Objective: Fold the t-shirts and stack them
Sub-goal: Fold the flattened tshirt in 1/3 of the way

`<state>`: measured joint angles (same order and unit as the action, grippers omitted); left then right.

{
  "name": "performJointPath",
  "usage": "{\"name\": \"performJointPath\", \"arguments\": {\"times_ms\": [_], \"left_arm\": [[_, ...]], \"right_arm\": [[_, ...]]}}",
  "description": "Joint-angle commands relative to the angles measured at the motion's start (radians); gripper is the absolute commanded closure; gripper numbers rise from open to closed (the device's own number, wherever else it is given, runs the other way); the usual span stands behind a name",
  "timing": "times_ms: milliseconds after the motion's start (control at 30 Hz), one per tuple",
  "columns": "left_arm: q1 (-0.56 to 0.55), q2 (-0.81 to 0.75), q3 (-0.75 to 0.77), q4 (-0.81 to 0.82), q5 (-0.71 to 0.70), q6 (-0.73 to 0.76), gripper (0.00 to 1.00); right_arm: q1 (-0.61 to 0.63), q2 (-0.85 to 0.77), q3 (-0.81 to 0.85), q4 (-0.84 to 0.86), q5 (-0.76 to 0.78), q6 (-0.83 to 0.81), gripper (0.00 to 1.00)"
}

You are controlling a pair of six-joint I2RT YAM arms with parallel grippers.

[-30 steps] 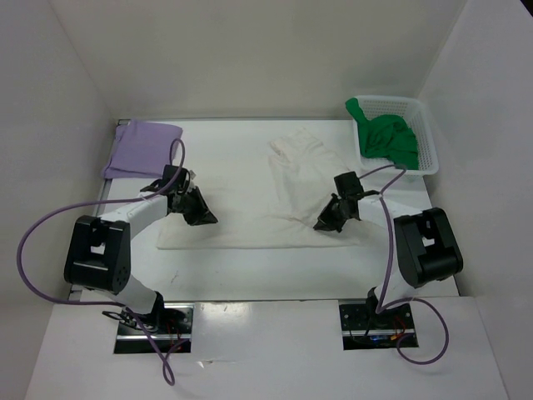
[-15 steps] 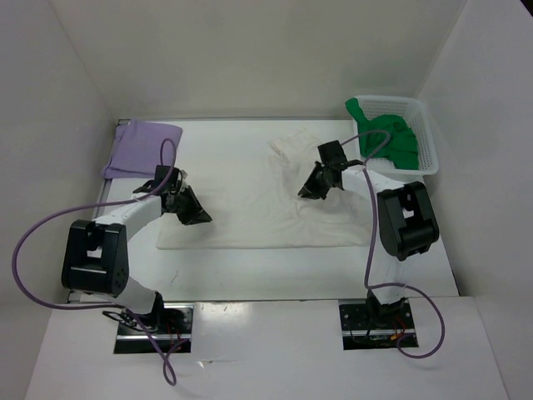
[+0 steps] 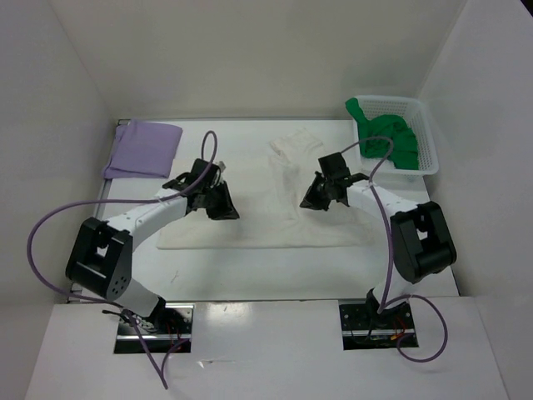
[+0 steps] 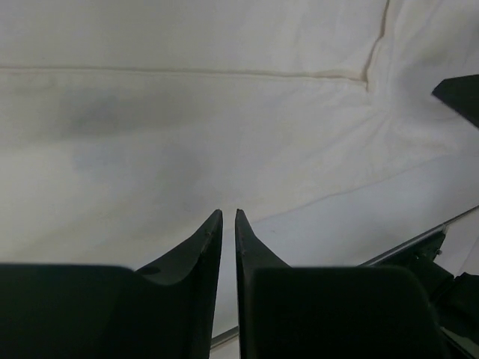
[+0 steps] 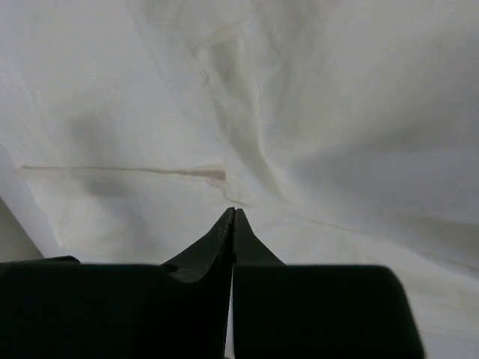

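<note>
The cream white t-shirt lies spread flat across the middle of the table. The lavender t-shirt is folded at the back left. Bunched up in the white mesh basket at the back right is the green t-shirt. My left gripper hovers over the cream shirt's left half, with a narrow slit between its jaws and nothing in it. My right gripper is shut, its tips a little above the cream cloth beside a hem seam.
White walls enclose the table on three sides. Purple cables loop from both arms. Bare table lies in front of the cream shirt, toward the arm bases.
My left gripper has moved right, from the cream shirt's left edge to over its left half, and its jaws have parted slightly. My right gripper went from the lower right hem up toward the middle.
</note>
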<state>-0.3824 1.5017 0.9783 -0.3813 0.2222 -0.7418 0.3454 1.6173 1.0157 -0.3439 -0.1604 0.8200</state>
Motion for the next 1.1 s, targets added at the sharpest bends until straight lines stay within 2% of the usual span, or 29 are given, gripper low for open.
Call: {"name": "performJointPath", "arguments": {"times_ms": [0,100,167,367,467,600,700,767,867,900,933,967,1033,1067], "left_arm": [[-0.029,0.084,0.026,0.009,-0.011,-0.019,0.82],[-0.018,0.161,0.016,-0.001,-0.035,-0.019,0.85],[0.028,0.179,-0.039,-0.001,-0.035,-0.039,0.88],[0.088,0.19,-0.183,-0.027,0.068,-0.071,0.88],[0.088,0.138,-0.245,-0.05,0.092,-0.091,0.87],[0.088,0.062,-0.334,-0.097,0.131,-0.102,0.85],[0.088,-0.047,-0.343,-0.178,0.131,-0.111,0.81],[0.099,-0.112,-0.284,-0.229,0.143,-0.111,0.79],[0.125,-0.164,-0.166,-0.269,0.117,-0.12,0.76],[0.157,-0.164,-0.061,-0.269,0.099,-0.12,0.74],[0.177,-0.164,-0.008,-0.257,0.077,-0.11,0.72],[0.198,-0.164,0.038,-0.234,0.018,-0.099,0.64],[0.264,-0.091,0.147,-0.139,-0.029,-0.064,0.55],[0.279,-0.06,0.175,-0.105,-0.114,-0.054,0.53]], "right_arm": [[0.071,0.009,-0.063,0.008,0.004,0.005,1.0],[0.105,0.033,-0.075,0.008,0.015,0.016,1.0],[0.106,0.043,-0.097,0.008,0.03,0.016,1.0],[0.124,0.043,-0.187,-0.013,0.082,0.039,1.0],[0.158,0.0,-0.291,-0.023,0.082,0.08,1.0],[0.262,-0.08,-0.37,-0.072,0.067,0.155,1.0],[0.288,-0.2,-0.39,-0.107,0.05,0.191,1.0],[0.264,-0.27,-0.335,-0.136,0.05,0.191,0.98],[0.212,-0.281,-0.206,-0.173,0.05,0.136,0.91],[0.202,-0.269,-0.172,-0.173,0.041,0.121,0.87],[0.202,-0.269,-0.139,-0.173,0.041,0.088,0.85],[0.187,-0.242,-0.082,-0.159,0.041,0.071,0.85],[0.159,-0.214,-0.046,-0.098,0.015,0.029,0.97],[0.146,-0.179,-0.022,-0.077,-0.013,0.016,1.0]]}}
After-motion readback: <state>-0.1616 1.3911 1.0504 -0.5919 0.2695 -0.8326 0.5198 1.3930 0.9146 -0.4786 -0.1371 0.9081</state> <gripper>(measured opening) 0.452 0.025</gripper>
